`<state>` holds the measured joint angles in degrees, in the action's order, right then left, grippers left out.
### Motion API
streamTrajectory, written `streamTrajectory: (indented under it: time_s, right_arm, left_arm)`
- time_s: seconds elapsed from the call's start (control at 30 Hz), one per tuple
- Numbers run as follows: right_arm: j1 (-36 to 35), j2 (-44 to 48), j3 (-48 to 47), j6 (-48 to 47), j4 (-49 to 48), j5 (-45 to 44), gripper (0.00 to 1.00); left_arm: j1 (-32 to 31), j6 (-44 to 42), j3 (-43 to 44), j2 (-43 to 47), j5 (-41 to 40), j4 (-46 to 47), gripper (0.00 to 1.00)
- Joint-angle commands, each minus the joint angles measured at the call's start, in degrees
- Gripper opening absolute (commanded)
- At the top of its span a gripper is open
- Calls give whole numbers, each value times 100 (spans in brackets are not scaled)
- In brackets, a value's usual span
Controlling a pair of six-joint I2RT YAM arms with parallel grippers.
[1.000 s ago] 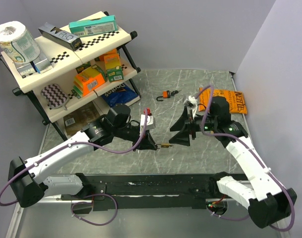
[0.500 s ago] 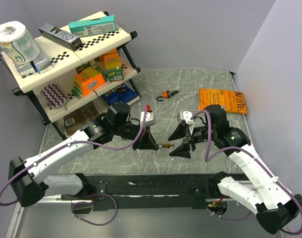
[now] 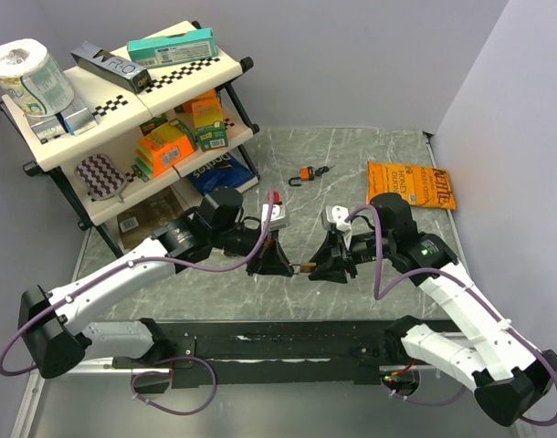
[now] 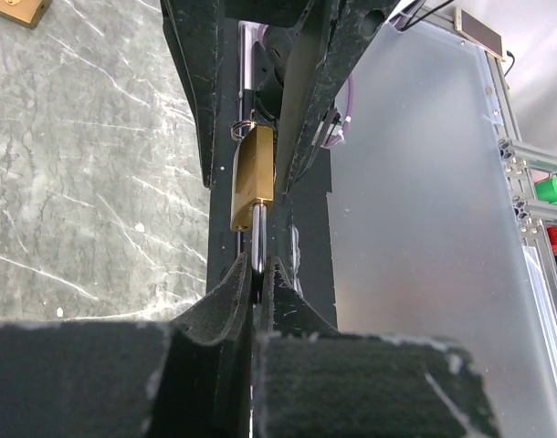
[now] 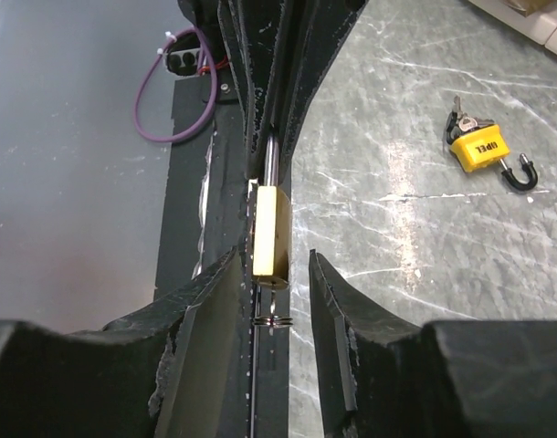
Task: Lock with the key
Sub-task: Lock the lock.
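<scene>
A small brass padlock [image 3: 303, 267] hangs in the air between my two grippers. My left gripper [image 3: 280, 261] is shut on its steel shackle [image 4: 257, 246], and the brass body [image 4: 252, 178] sticks out beyond the fingertips. A key with a ring [image 5: 273, 319] sits in the padlock's far end. My right gripper [image 3: 322, 265] is open. Its fingers [image 5: 215, 301] stand on either side of the padlock body [image 5: 270, 233] and the key, with a gap on the right side. My left gripper [image 4: 257, 274] and my right gripper [image 5: 271, 297] face each other.
An orange padlock with keys [image 3: 306, 173] lies on the marble table [image 3: 352, 155], also in the right wrist view [image 5: 479, 151]. A snack bag [image 3: 411, 182] lies at the back right. A shelf rack [image 3: 123, 119] with boxes stands at the left. A black rail [image 3: 260, 342] runs along the near edge.
My right gripper has swung down and left from near the snack bag and now straddles the padlock's key end. My left gripper with the padlock stayed in place.
</scene>
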<state>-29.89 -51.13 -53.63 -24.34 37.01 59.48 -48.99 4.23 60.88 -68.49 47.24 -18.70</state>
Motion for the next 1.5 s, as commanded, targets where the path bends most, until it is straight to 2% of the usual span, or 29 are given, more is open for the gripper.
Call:
streamTrajectory:
  time_s: [0.0, 0.1, 0.2, 0.33, 0.37, 0.5, 0.63, 0.87, 0.97, 1.1, 1.3, 1.47]
  right_arm:
    - [-61, 42, -254, -54, -186, 142, 43]
    - [-78, 16, -271, -150, -107, 125, 43]
    - [-96, 33, -289, -212, -54, 107, 32]
    - [-87, 42, -289, -124, -107, 107, 0]
    - [-79, 51, -289, -72, -115, 107, 0]
    - [-17, 34, -289, 148, -203, 125, 0]
    - [27, 25, -306, 245, -248, 125, 0]
    - [36, 24, -333, 184, -177, 142, 0]
    - [36, -2, -342, 236, -221, 160, 0]
    - [36, -28, -342, 324, -265, 178, 0]
    - [27, -46, -315, 456, -405, 160, 0]
    - [27, -107, -289, 667, -572, 291, 0]
  left_arm:
    - [-14, 157, 310, -42, 118, 411, 1]
    - [-14, 271, 301, -68, 145, 516, 1]
    - [-23, 315, 319, -94, 110, 543, 1]
    - [-14, 263, 301, -103, 31, 517, 1]
    - [-14, 210, 310, -121, -4, 368, 1]
    - [-14, -176, 293, -103, -137, -1, 20]
    - [-14, -334, 144, -33, -198, -125, 25]
    - [-14, -361, 134, -41, -189, -29, 27]
    - [-23, -318, 169, -59, -137, 77, 26]
    - [-58, -203, 292, -103, -154, 112, 20]
    - [-110, -28, 293, -121, -128, 270, 1]
    - [-180, 525, 187, -191, -171, 822, 1]
